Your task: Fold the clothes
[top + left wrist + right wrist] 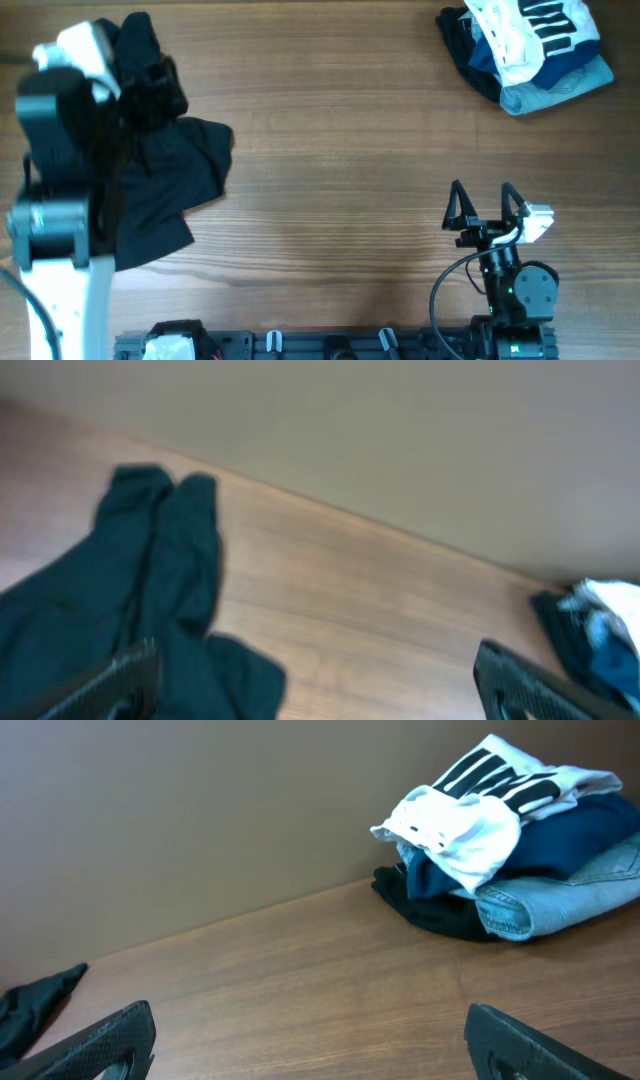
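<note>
The white T-shirt with black stripe print (pixel 525 35) lies crumpled on top of a pile of clothes at the table's far right corner. It also shows in the right wrist view (pixel 470 820) and at the right edge of the left wrist view (pixel 612 600). My left gripper (pixel 315 665) is open and empty, above a dark garment (pixel 170 185) at the left; in the overhead view it is blurred (pixel 150 75). My right gripper (pixel 484 200) is open and empty near the front right, far from the pile; its fingers frame bare table in the right wrist view (pixel 310 1030).
Under the white shirt lie a dark blue garment (pixel 560 835), light blue jeans (pixel 570 895) and a black piece (pixel 430 910). The dark garment shows as dark teal in the left wrist view (pixel 90 610), with a tip in the right wrist view (pixel 25 995). Bare wooden table (pixel 340 180) lies between them.
</note>
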You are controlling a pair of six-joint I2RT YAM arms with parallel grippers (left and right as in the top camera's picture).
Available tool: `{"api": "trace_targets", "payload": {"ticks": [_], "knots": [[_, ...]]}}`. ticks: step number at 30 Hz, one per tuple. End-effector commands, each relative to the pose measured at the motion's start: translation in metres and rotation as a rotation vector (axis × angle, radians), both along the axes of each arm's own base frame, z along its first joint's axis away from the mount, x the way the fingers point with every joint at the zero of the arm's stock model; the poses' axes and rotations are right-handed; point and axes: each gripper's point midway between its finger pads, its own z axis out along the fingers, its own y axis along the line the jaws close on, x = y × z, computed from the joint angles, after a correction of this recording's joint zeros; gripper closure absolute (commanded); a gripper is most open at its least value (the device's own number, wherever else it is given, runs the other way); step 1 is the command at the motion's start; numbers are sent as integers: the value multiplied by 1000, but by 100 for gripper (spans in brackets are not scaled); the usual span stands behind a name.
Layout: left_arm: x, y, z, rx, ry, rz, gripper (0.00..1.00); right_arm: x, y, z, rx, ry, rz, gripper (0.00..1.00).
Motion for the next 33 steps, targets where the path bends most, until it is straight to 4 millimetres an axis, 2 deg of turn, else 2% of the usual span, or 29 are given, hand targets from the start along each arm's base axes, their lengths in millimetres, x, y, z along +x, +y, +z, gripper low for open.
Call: {"api": "trace_targets", "payload": {"ticks": [1, 7, 9, 11, 20, 24, 28, 30, 31, 33], "knots": [[-29, 7, -51, -21, -92, 10, 0, 0, -2, 2, 10, -10, -13, 0], [-78, 12, -106, 5, -328, 42, 0, 0, -2, 2, 11, -10, -13, 0], [-89, 11, -127, 10, -365, 43, 0, 0, -2, 2, 10, -10, -13, 0], [-94, 12, -140, 16, -395, 53, 0, 0, -2, 2, 11, -10, -13, 0], [-101, 29, -168, 43, -425, 152, 0, 0, -2, 2, 10, -10, -13, 0], [-101, 29, -174, 45, -452, 155, 0, 0, -2, 2, 11, -10, -13, 0], [-103, 31, -171, 48, -467, 161, 0, 0, -2, 2, 11, -10, -13, 0], [-103, 33, -180, 40, -432, 172, 0, 0, -2, 2, 11, -10, -13, 0], [-104, 34, -191, 37, -385, 176, 0, 0, -2, 2, 11, -10, -13, 0], [-104, 33, -194, 40, -372, 166, 0, 0, -2, 2, 11, -10, -13, 0]]}}
